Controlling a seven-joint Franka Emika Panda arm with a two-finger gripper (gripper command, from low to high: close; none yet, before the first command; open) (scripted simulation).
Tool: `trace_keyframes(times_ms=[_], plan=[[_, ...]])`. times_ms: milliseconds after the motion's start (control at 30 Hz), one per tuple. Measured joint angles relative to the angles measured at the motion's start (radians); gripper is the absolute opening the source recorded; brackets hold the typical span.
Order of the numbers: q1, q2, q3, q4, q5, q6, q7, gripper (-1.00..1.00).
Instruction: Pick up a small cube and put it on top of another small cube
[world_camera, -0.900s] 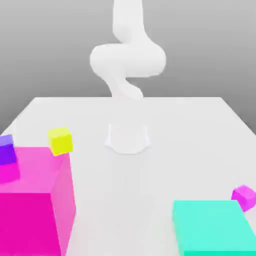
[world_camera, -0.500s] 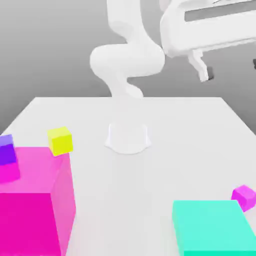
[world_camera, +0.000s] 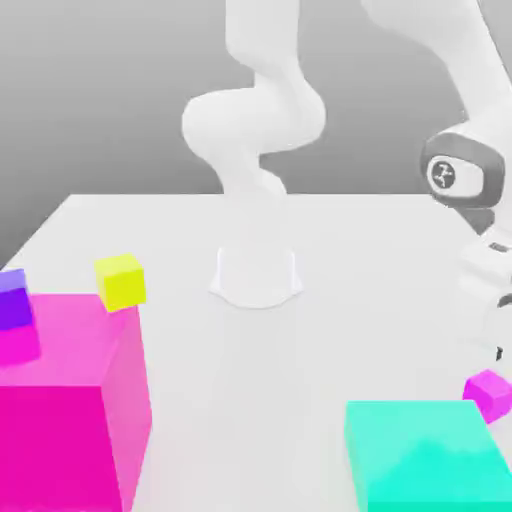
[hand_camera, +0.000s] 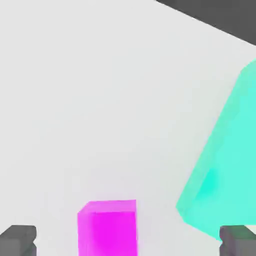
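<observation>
The white arm (world_camera: 470, 180) bends down at the exterior view's right, above the small cube (world_camera: 488, 392) on the worktop (world_camera: 330, 340) beside the teal block (world_camera: 425, 455). The hand view shows the pincer (hand_camera: 128, 240) wide open around the cube.

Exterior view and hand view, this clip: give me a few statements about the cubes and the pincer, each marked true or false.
1. The small magenta cube sits on the table beside the teal block. True.
2. The pincer is shut on the small magenta cube. False: its fingers stand apart either side of the cube, which rests on the table.
3. The yellow cube is stacked on the teal block. False: it is by the big hot-pink cube.
4. A small violet cube is at the exterior view's left. True.
</observation>
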Motion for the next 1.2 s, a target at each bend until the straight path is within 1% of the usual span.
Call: trace_keyframes(times_ms=[67, 167, 200, 400, 467, 600, 700, 800, 933, 1067, 1200], plan=[[0.036, 0.071, -0.032, 0.008, -0.048, 0.049, 0.039, 0.00], [0.079, 0.180, -0.082, 0.030, -0.093, 0.133, 0.075, 0.00], [0.086, 0.199, -0.090, 0.033, -0.099, 0.148, 0.080, -1.00], [0.089, 0.209, -0.094, 0.035, -0.103, 0.157, 0.084, -1.00], [0.077, 0.171, -0.079, 0.027, -0.091, 0.126, 0.074, -1.00], [0.040, 0.036, -0.030, -0.002, -0.024, 0.021, 0.020, -1.00], [-0.038, -0.059, -0.037, -0.004, 0.052, -0.067, -0.160, -1.00], [-0.131, -0.149, -0.080, -0.001, 0.108, -0.157, -0.357, -1.00], [-0.261, -0.265, -0.142, 0.004, 0.137, -0.277, -0.590, -1.00], [-0.330, -0.378, -0.221, 0.008, 0.128, -0.393, -0.798, -1.00], [-0.410, -0.488, -0.324, 0.011, 0.086, -0.506, -0.984, -1.00]])
